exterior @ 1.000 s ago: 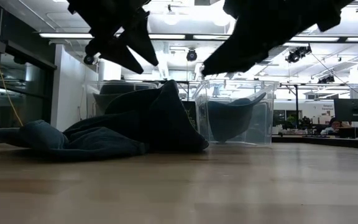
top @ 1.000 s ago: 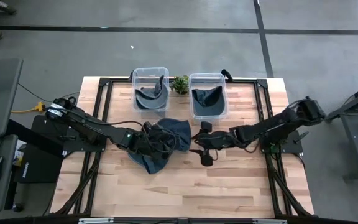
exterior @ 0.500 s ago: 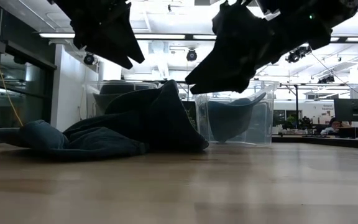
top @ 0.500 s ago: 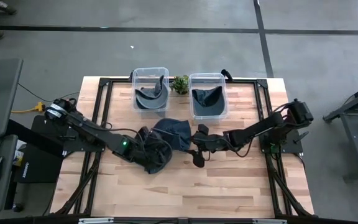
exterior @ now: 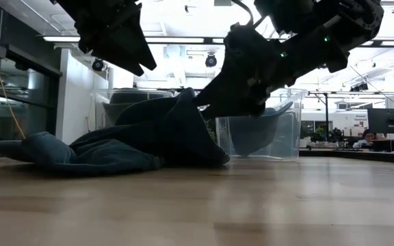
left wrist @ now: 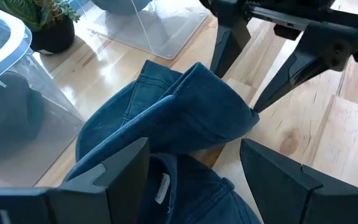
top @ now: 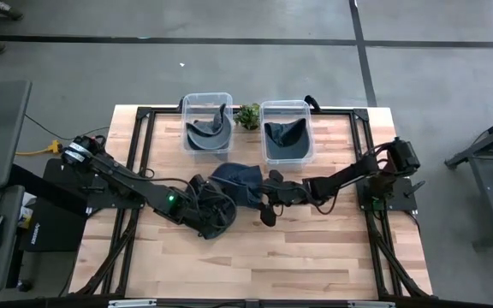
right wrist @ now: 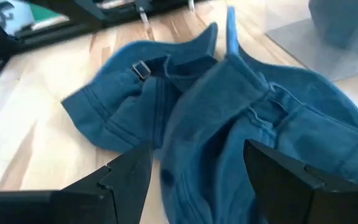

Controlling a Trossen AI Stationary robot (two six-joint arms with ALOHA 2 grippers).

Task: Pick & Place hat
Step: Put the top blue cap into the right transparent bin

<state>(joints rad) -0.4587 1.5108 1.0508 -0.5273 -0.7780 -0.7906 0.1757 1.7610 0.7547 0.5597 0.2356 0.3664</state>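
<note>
High view: blue hat [top: 234,181] lying crumpled mid-bench [top: 315,257], near side of two bins [top: 207,121]. Left hand [top: 210,205] hovering at hat's left, right hand [top: 269,197] at its right.
Low view: left hand hanging above hat, right hand down at its raised edge.
Wrist views: both hands spreading wide, gripping nothing.

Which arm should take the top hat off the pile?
Probably the right. The right gripper is open at the raised edge of the blue hat pile; the left gripper hangs open over the pile's lower, near part.
</note>
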